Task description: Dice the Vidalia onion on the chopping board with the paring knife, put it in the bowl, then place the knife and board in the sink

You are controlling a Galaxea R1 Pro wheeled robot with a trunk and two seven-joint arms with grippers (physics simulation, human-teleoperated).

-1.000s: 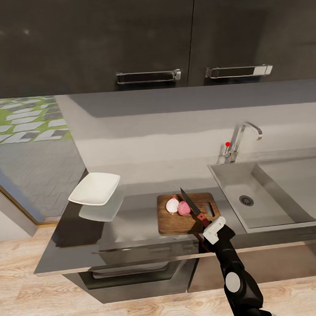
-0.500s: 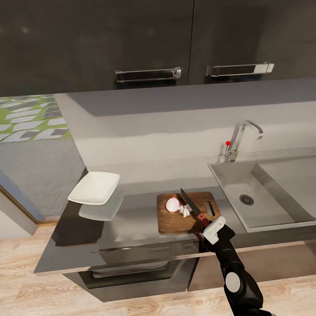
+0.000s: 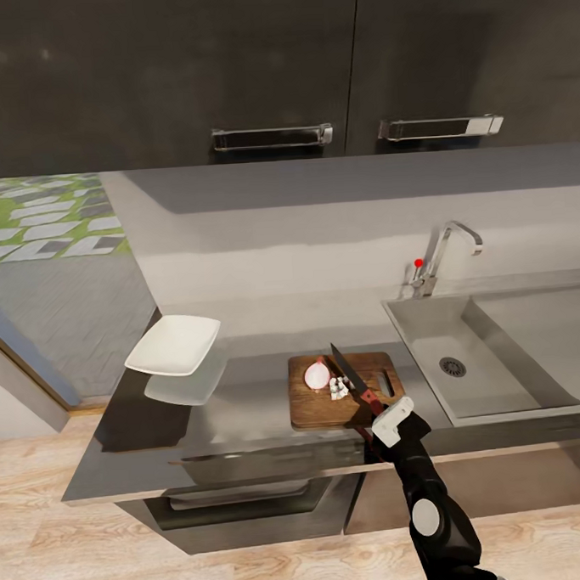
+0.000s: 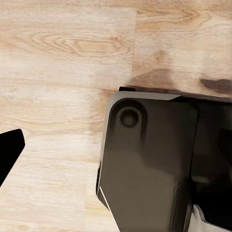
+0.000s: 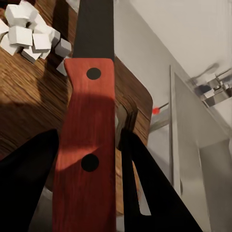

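Onion pieces lie on the chopping board: one rounded half onion toward the board's left rear, and just beside it a small heap of white diced onion close against the knife's blade. The board rests on the grey desk, between the white bowl well off to its left and the sink near its right.

The right end effector is at the board's near right corner, its two dark fingers pressed against the reddish handle of the paring knife, pinching it. The blade points away from the end effector, slanting over the board toward the back wall, with its tip beyond the diced heap. In the right wrist view, the dice sit on the wood beside the blade, ahead of the handle, and the board's handle slot shows next to the handle.

The left wrist view looks down on the wooden floor and a dark part of the robot's base; a black finger tip shows at the edge, and I cannot tell whether the left end effector is spread or pressed together.

The faucet stands behind the sink.
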